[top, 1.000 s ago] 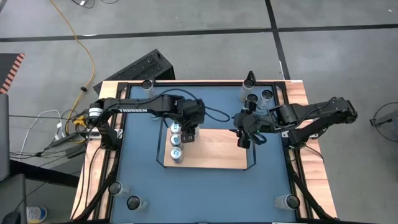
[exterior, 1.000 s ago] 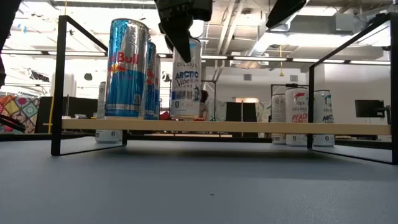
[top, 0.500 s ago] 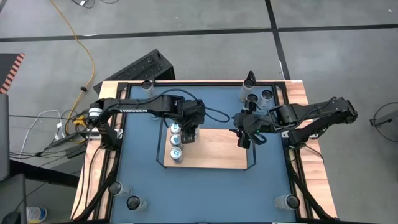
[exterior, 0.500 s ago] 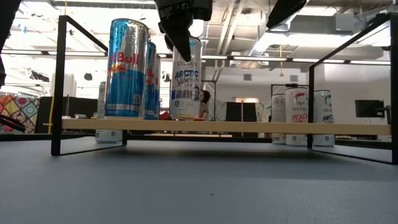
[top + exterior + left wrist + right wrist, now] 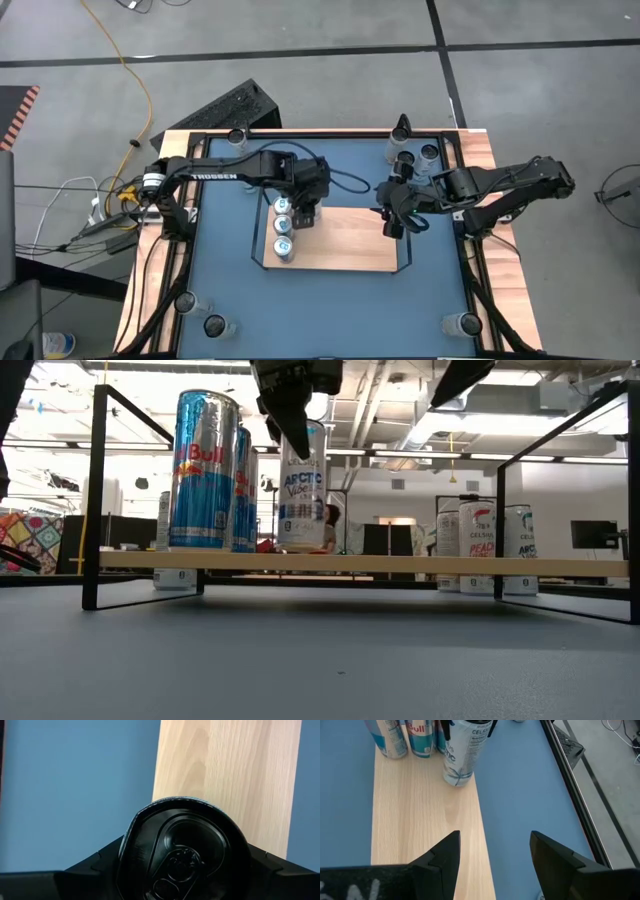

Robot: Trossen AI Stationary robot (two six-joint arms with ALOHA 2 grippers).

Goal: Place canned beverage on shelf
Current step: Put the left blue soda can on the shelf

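Fingers of left gripper (image 5: 292, 410) clamped on Celsius can (image 5: 301, 495), upright on shelf (image 5: 345, 245), 3 o'clock of Red Bull cans (image 5: 283, 236). Right gripper (image 5: 492, 852) fingers apart, above shelf's 3 o'clock end.

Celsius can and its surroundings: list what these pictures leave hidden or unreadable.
- Celsius can: its top, low view, covered by the left tool.
- Whether its base rests on the shelf: right wrist view, the can looks tilted; contact unclear.
- Shelf cans: high view, labels too small.
- Right tool: low view, cut off by the top edge.
- Can's label: left wrist view shows only its lid.
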